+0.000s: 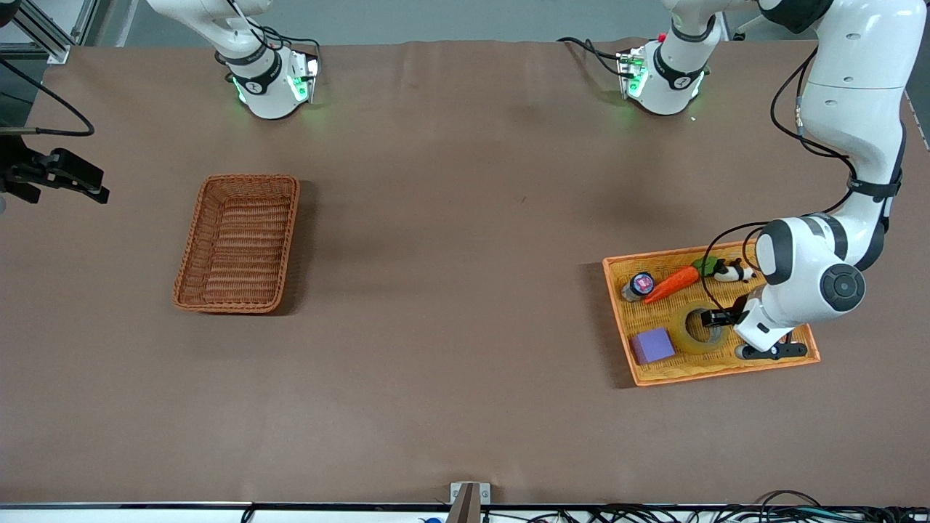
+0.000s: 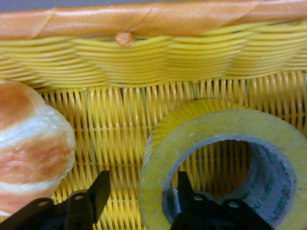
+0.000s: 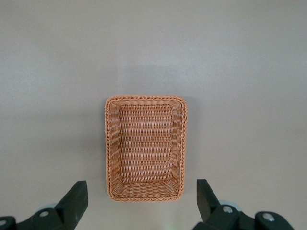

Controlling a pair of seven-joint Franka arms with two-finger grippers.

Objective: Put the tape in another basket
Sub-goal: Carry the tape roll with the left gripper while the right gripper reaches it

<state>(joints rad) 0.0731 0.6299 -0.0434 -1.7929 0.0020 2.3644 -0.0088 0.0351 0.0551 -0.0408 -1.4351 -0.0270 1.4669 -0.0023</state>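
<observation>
My two arms wear glossy white shells with dark grey joint caps. Green lights glow on both bases [image 1: 272, 87]. Black cables loop along the left arm [image 1: 846, 167]. Away from those bases, my gripper fingers [image 3: 74, 201] are matte black with small screws.

Glossy translucent film is seen on the tape [image 2: 192, 139]; rough woven wicker is shown by the basket [image 1: 238, 243].

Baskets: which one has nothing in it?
The brown basket toward the right arm's end is bare inside. The yellow tray holds the tape, carrot and other things.
</observation>
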